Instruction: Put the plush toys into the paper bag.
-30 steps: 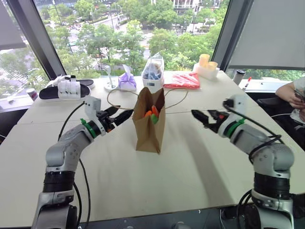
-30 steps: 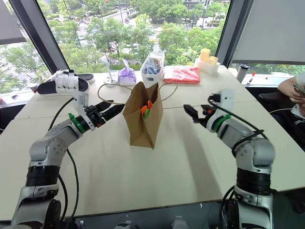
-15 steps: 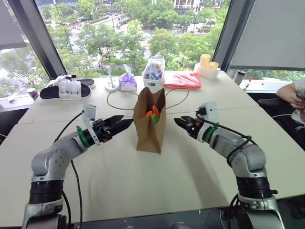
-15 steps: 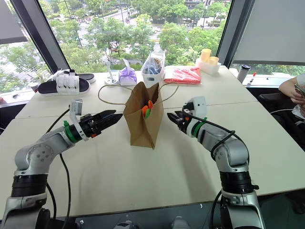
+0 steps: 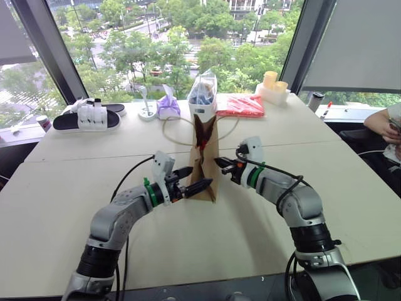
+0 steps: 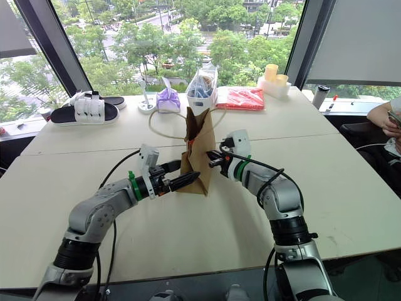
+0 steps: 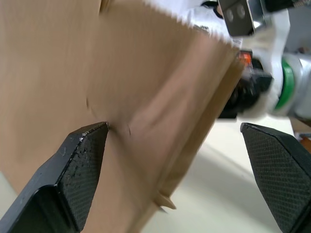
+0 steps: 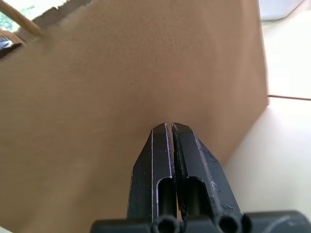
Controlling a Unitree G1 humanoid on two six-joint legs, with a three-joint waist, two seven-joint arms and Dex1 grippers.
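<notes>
The tall brown kraft paper bag [image 6: 195, 153] looks matt and creased, the black gripper fingers [image 7: 275, 164] show a cross-hatched textured face, and the cream tabletop [image 5: 250, 232] appears smooth and matt.

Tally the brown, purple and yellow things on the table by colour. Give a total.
Brown: 1, the paper bag
Purple: 1, the pouch
Yellow: 2, the cups
Total: 4
</notes>
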